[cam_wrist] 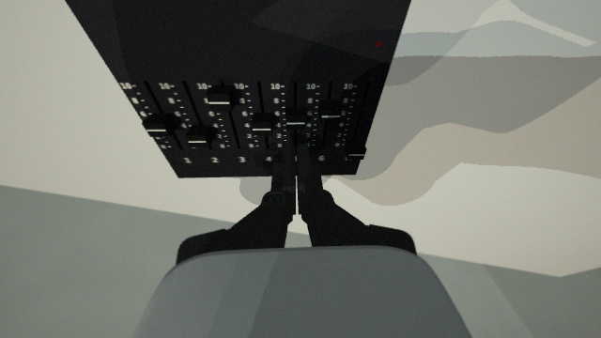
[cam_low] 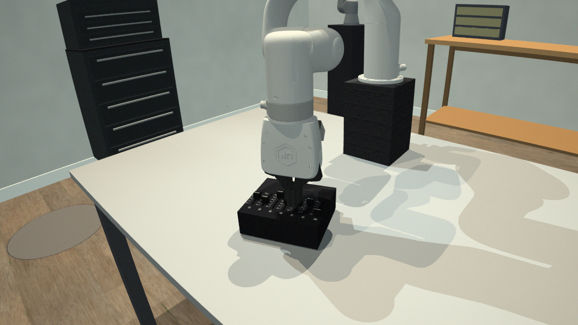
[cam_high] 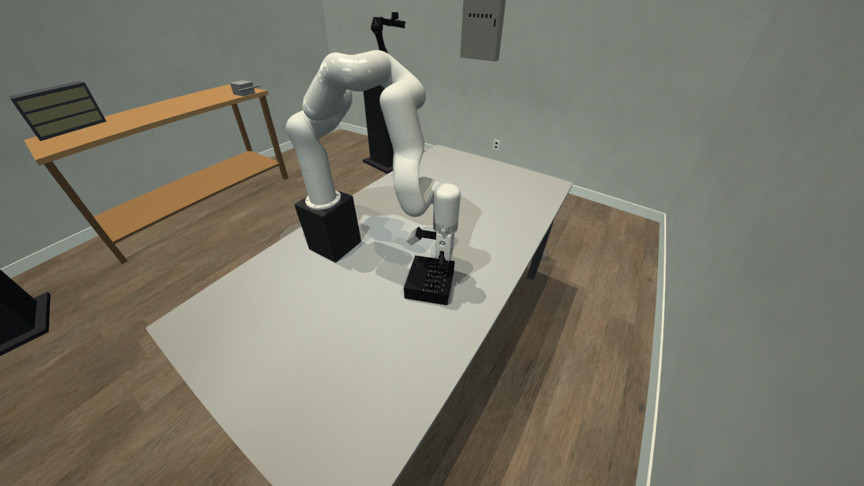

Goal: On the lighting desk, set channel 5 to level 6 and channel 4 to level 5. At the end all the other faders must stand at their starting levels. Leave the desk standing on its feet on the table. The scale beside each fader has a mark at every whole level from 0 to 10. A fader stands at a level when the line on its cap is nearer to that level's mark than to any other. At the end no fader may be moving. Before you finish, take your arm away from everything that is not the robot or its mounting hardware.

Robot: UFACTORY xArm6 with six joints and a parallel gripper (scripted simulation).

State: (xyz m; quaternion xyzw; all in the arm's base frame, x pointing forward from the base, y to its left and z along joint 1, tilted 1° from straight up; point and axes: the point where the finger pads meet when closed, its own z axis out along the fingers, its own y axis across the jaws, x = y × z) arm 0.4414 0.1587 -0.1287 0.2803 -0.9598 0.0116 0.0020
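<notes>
The lighting desk (cam_high: 430,279) is a black box standing flat on the table, also seen in the exterior view (cam_low: 287,212) and the wrist view (cam_wrist: 254,84). It has several faders with numbered scales. My gripper (cam_wrist: 295,159) is shut with nothing between the fingers. It points straight down and its tips touch the low side of the channel 5 cap (cam_wrist: 296,122). That cap's line sits near the 4 to 5 marks. The channel 4 cap (cam_wrist: 261,128) stands a little lower, left of my fingers. The gripper also shows in the top and exterior views (cam_high: 441,260) (cam_low: 291,197).
The arm's black pedestal (cam_low: 378,121) stands on the table behind the desk. The table's right edge (cam_high: 519,283) is close to the desk. A black drawer cabinet (cam_low: 121,76) and a wooden shelf (cam_high: 150,121) stand off the table.
</notes>
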